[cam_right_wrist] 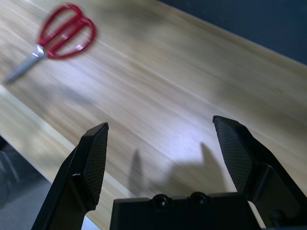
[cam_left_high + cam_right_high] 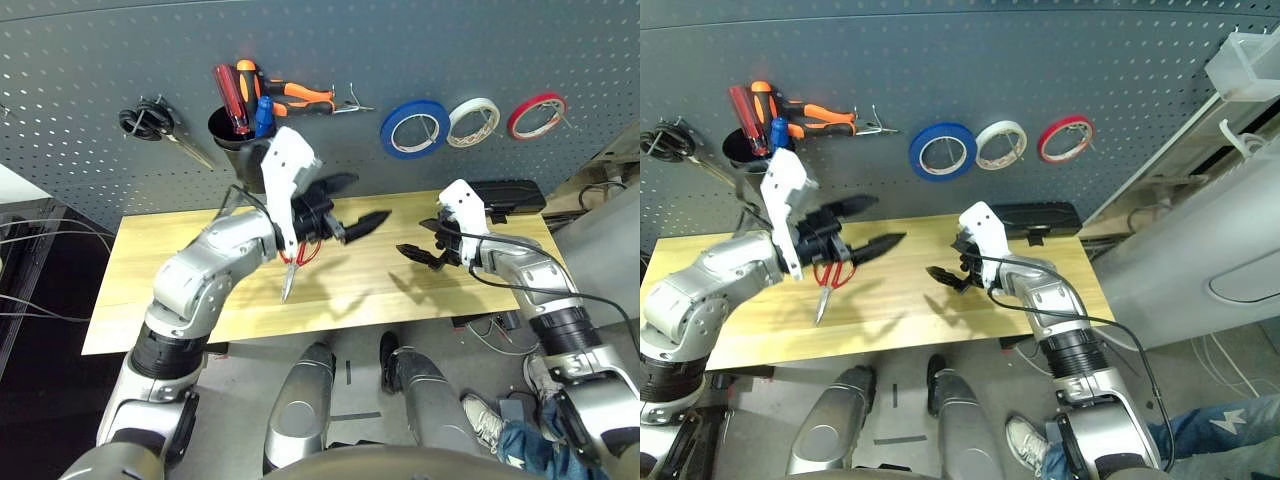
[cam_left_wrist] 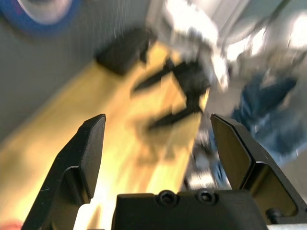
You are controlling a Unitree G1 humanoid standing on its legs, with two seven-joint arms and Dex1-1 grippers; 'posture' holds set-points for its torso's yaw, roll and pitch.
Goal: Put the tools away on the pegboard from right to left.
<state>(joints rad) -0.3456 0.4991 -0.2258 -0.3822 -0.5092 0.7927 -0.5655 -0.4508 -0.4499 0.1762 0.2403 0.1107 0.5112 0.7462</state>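
The pegboard carries the blue tape roll, the orange-and-black pliers on a hook, and the blue-handled screwdriver standing in a black cup. The red-handled scissors lie flat on the wooden table, blades towards the front edge. My left gripper hovers open well above and to the right of the scissors, holding nothing. My right gripper hangs open and empty over the table's right half, and the scissors lie well ahead of its fingers.
A white tape roll and a red tape roll hang right of the blue one. Black-handled scissors hang at the board's left, and a red-handled screwdriver stands in the cup. A black box sits at the table's back right.
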